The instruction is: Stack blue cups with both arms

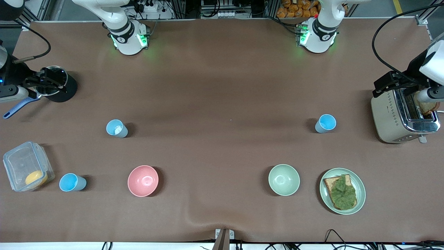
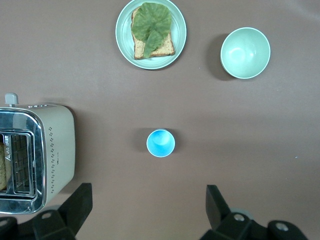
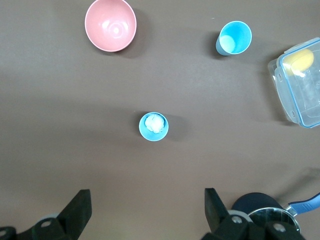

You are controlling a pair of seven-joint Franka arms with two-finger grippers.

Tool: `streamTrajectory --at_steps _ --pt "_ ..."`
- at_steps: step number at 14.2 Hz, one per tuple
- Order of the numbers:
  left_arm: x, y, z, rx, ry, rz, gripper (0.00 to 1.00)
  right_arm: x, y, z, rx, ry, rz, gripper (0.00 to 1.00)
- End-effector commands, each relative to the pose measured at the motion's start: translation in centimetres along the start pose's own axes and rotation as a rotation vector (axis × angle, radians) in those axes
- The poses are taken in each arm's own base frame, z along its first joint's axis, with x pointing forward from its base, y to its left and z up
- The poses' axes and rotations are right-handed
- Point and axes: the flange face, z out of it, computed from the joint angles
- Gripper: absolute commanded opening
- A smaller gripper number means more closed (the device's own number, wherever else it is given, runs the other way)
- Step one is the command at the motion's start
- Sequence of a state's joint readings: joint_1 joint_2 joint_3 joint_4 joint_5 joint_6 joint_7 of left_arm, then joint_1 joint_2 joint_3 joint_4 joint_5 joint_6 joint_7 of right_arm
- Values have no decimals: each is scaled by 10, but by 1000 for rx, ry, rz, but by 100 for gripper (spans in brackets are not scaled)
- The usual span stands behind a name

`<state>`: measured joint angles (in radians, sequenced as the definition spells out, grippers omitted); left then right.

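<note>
Both arms wait high above the table. The left gripper point(image 2: 145, 212) hangs with its jaws spread wide and empty over a blue cup point(image 2: 160, 143) that stands upright beside the toaster point(image 2: 52, 150) at the left arm's end. The right gripper point(image 3: 145, 212), equally wide and empty, hangs over a second blue cup point(image 3: 154, 126) with something white inside. A third blue cup point(image 1: 72, 182) stands nearer the front camera, between the clear container point(image 1: 24, 166) and the pink bowl point(image 1: 143, 180). None are stacked.
</note>
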<state>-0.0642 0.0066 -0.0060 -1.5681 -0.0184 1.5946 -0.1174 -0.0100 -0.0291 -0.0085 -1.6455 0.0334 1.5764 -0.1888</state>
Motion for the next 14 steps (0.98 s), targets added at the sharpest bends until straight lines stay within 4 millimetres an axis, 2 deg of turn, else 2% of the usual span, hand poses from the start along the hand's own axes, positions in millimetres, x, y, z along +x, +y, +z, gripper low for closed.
streamTrajectory --at_steps 1,2,4,8,14 --pt "13 -23 16 -7 -43 -61 100 1 2 -3 -12 -10 12 100" --pt "20 -29 34 -12 -77 -83 100 1 1 -3 -12 -10 11 100" --pt "20 -21 37 5 -85 -150 100 1 4 -3 -11 -8 17 100" --pt "24 -24 48 1 -108 -179 100 1 0 -4 -11 -7 10 100" --pt "35 -32 121 9 -256 -131 100 2 0 -3 -8 -8 12 100"
